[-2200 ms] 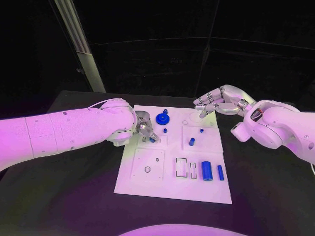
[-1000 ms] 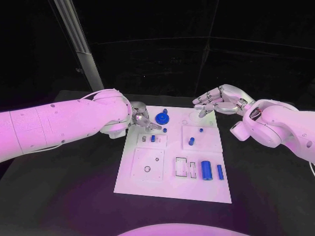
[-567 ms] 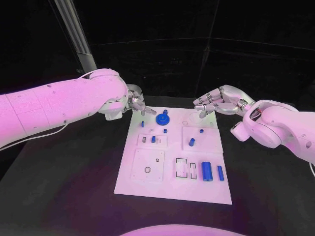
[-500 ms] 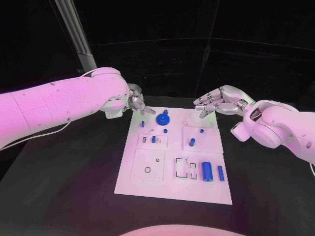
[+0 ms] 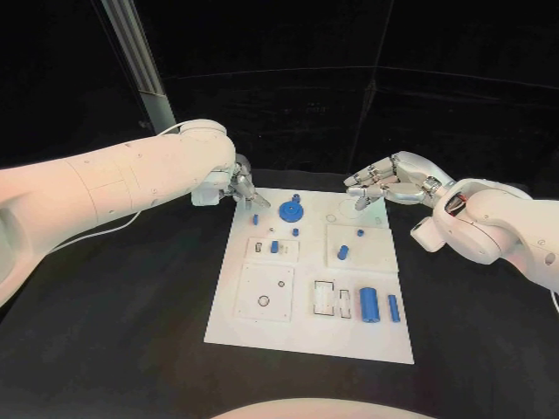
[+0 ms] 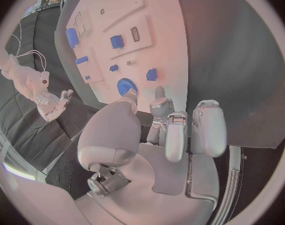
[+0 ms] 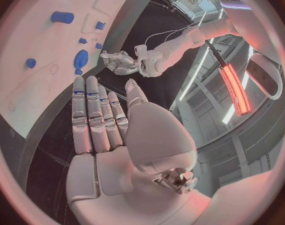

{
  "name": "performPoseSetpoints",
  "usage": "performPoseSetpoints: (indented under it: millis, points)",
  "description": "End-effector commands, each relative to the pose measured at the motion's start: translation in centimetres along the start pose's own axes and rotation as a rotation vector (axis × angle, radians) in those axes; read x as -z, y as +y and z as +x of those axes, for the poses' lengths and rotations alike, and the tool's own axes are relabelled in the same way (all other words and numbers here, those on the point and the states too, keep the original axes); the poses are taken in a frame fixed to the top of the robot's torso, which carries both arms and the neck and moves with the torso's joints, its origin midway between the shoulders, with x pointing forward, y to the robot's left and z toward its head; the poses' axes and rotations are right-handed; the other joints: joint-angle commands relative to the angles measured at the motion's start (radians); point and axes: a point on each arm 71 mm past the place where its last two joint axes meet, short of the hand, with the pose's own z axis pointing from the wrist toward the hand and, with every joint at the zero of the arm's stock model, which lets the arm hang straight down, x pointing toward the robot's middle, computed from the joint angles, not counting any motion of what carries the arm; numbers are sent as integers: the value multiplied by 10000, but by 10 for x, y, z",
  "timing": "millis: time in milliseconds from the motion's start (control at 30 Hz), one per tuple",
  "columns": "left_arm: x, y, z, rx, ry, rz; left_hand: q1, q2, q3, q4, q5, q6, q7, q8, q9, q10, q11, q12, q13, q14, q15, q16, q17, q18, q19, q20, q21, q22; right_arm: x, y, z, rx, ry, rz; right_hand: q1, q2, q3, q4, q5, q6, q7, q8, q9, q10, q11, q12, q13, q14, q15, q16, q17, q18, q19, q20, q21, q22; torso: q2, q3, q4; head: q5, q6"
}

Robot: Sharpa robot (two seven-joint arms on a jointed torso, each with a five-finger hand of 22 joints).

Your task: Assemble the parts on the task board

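Observation:
The white task board lies in the middle of the black table. Small blue parts stand on its far half: a round toothed piece, a peg in a small inset plate, and a short cylinder. A thick blue cylinder and a slim one lie near the board's right edge. My left hand hovers at the board's far-left corner, fingers nearly closed, holding nothing. My right hand floats over the far-right corner, fingers straight and side by side, holding nothing.
A grey post rises behind the table at the far left. Black tabletop stretches on both sides of the board. Rectangular cut-outs and a round hole mark the board's near half.
My left hand has drawn back from the small inset plate to the board's far-left corner, leaving a blue peg standing there. The right hand has stayed put.

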Motion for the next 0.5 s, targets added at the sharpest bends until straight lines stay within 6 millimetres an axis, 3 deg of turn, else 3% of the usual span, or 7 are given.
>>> performPoseSetpoints:
  millis: [33,500]
  points:
    - [-4,0,4,-383,422,36,90,82,-70,-1,-2,94,7,76,13,-20,-89,64,7,1039,19,31,2635,121,30,26,25,18,-1,2,0,-49,78,-118,-108,17,1,60,49,-84,2,-33,-13,-56,-14,38,-17,-7,35,-59,-14,115,38,64,-72,-10,-10,-1,14,26,-6]
    - [-13,-3,14,-413,644,109,474,279,-107,-124,15,207,-65,243,52,22,-153,142,34,1039,-36,31,2635,109,60,-26,53,78,-1,2,1,-53,90,-127,-108,17,1,60,49,-84,2,-33,-13,-56,-14,38,-17,-7,35,-59,-14,115,38,64,-72,-10,-11,6,18,22,-32]
